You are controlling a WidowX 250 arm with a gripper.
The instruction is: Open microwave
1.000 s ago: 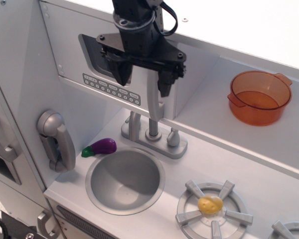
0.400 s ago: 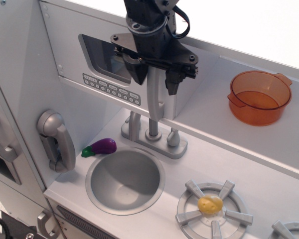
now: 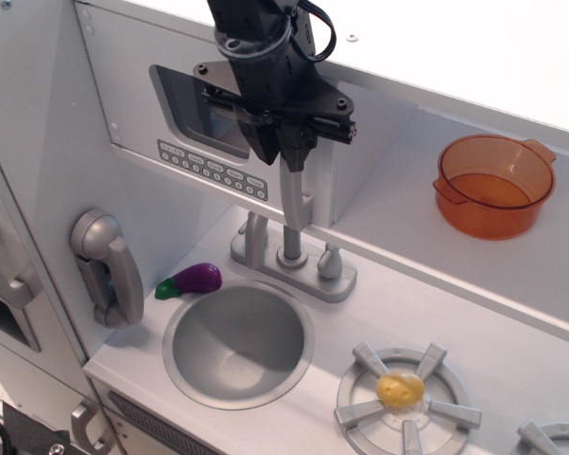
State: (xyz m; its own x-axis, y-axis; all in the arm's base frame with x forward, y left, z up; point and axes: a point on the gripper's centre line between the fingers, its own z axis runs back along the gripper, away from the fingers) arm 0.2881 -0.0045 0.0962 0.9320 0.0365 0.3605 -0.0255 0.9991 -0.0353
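The matte grey plastic microwave (image 3: 185, 114) sits at the far left, its door carrying a dark rounded-rectangle window, a row of small buttons (image 3: 211, 170) and a long vertical handle (image 3: 293, 190). The black claw (image 3: 286, 152) is clenched on that handle's upper end. To the right, a translucent orange pot (image 3: 494, 186) rests on the smooth surface (image 3: 427, 227). Nearer lie a round steel-coloured sink (image 3: 237, 343) and a glossy purple eggplant (image 3: 192, 280).

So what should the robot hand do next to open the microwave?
Probably pull the handle gently outward. The gripper looks closed around the handle's top, and the microwave door appears shut, flush with its frame.
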